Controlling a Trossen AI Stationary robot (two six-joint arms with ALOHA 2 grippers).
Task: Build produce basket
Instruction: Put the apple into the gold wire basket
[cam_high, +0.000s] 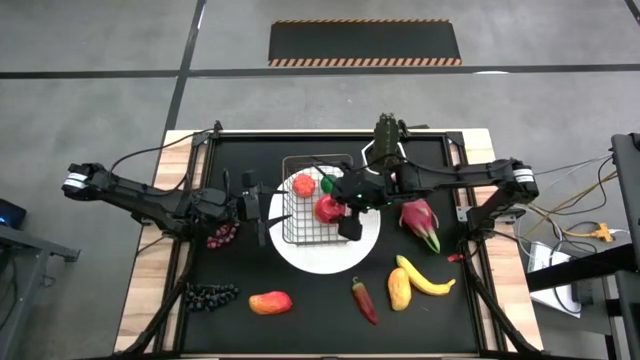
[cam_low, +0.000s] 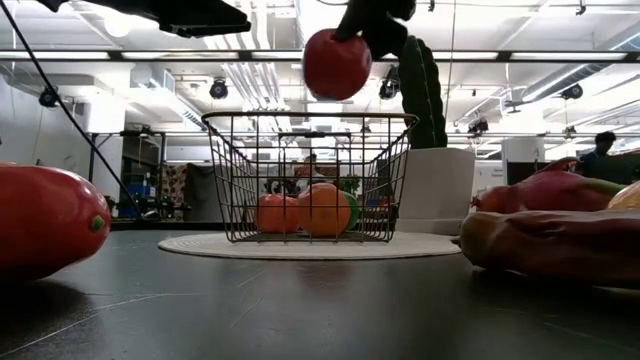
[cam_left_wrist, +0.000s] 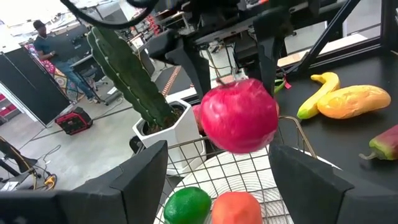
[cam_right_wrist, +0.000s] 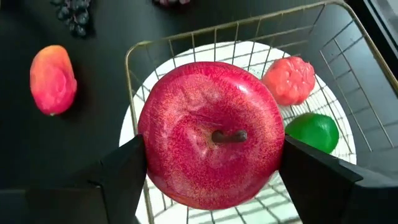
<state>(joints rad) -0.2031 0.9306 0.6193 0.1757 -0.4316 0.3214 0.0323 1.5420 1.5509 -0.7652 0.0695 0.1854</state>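
The wire basket (cam_high: 296, 222) stands on a round white plate (cam_high: 325, 258). An orange-red fruit (cam_high: 303, 185) and a green piece (cam_high: 327, 184) lie inside it. My right gripper (cam_high: 333, 209) hangs over the basket, shut on a red apple (cam_low: 337, 63). My left gripper (cam_high: 263, 212) is open and level, just left of the basket's left wall, pointing at it. In the left wrist view the left gripper (cam_left_wrist: 227, 186) faces the apple (cam_left_wrist: 239, 115). Purple grapes (cam_high: 222, 236), dark grapes (cam_high: 210, 295), a mango (cam_high: 270, 302), a chili (cam_high: 365, 300), a banana (cam_high: 428, 281) and a dragonfruit (cam_high: 420, 222) lie on the table. My right gripper pinches the red apple (cam_right_wrist: 211, 134) between its two fingers (cam_right_wrist: 124, 168), one on each opposite side of its round body (cam_right_wrist: 152, 155). The fingers come from above, pointing down. The stem (cam_right_wrist: 229, 135) points up at the wrist. The apple hangs clear above the basket's rim (cam_low: 310, 116).
A green cactus in a white pot (cam_high: 387, 140) stands just behind the basket, close to my right arm. A yellow-orange fruit (cam_high: 398, 288) lies beside the banana. A person (cam_left_wrist: 53, 46) stands in the room beyond the table. Bare black mat (cam_high: 320, 320) shows along the near edge.
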